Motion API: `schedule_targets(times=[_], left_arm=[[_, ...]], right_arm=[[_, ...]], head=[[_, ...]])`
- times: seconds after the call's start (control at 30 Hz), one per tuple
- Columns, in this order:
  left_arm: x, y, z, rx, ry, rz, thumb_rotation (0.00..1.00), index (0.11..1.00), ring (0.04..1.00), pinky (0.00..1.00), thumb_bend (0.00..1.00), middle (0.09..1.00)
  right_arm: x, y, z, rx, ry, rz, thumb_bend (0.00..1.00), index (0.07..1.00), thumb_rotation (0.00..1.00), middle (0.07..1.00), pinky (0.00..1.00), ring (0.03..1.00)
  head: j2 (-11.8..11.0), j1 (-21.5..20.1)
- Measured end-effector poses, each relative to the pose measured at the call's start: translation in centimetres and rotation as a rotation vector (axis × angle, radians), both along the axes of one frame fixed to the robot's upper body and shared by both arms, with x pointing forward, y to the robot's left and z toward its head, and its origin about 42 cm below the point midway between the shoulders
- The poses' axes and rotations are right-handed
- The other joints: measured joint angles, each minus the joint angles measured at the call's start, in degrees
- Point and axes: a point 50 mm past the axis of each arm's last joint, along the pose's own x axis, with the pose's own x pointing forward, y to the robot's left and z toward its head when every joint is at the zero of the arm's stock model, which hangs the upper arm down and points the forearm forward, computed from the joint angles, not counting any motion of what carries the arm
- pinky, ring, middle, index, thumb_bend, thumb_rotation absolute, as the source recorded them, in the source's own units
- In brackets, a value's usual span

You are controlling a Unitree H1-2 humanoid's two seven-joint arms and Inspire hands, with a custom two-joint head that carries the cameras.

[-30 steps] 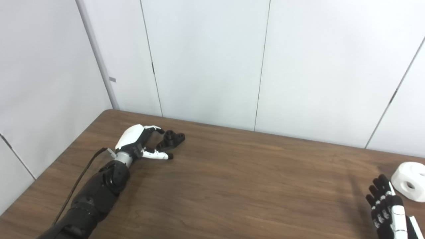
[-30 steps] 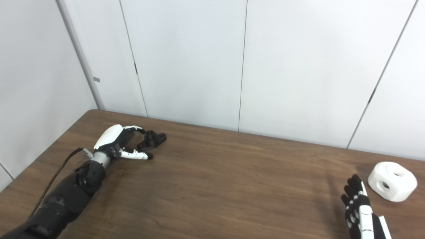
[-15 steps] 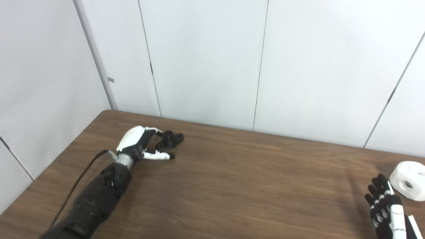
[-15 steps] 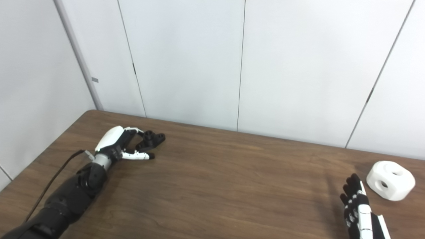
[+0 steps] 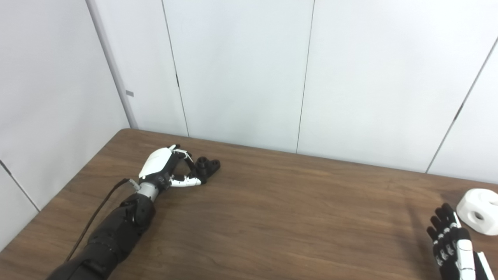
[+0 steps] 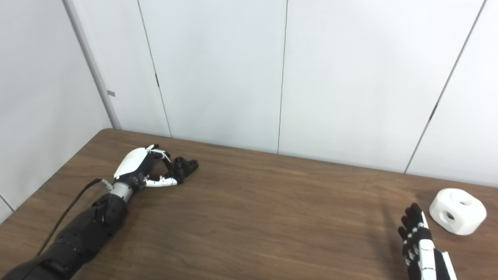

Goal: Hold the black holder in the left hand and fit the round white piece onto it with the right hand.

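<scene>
Left hand (image 5: 165, 171) closing fingers round black holder (image 5: 206, 166) nr tabletop's (image 5: 272, 210) far-left corner to lift it; right hand (image 6: 422, 249), fingers spread & empty, waits by round white piece (image 6: 458, 211) at right edge.

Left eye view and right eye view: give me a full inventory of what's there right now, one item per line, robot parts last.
Black holder: one, black, far left of the table, at the left hand's fingertips.
Round white piece: one, white with round holes, right end of the table, apart from the right hand.
Table: one, dark brown wood grain, under everything.
Wall panels: white, behind the table.
Left hand: one, white and black, fingers curled around the holder's near end; firm grip not certain.
Right hand: one, black and white, open, lower right, holding nothing.
</scene>
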Motion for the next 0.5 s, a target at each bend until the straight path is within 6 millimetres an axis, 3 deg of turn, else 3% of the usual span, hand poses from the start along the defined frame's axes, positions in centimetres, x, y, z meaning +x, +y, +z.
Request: schedule_targets(times=[0.27,0.5], left_arm=[[0.05,-0.13,-0.04,0.004,-0.001,-0.005,0.05,0.482,0.998,1.0,0.52,0.82],[0.08,-0.58,0.04,0.024,-0.018,-0.027,0.05,0.482,0.948,1.0,0.52,0.754]], right_arm=[[-0.02,-0.01,0.02,0.002,-0.003,0.0,0.33,1.0,1.0,1.0,1.0,1.0],[-0.02,-0.01,0.02,0.001,-0.005,0.001,0.32,1.0,1.0,1.0,1.0,1.0]], head=[[0.3,-0.2],[0.5,-0.1]])
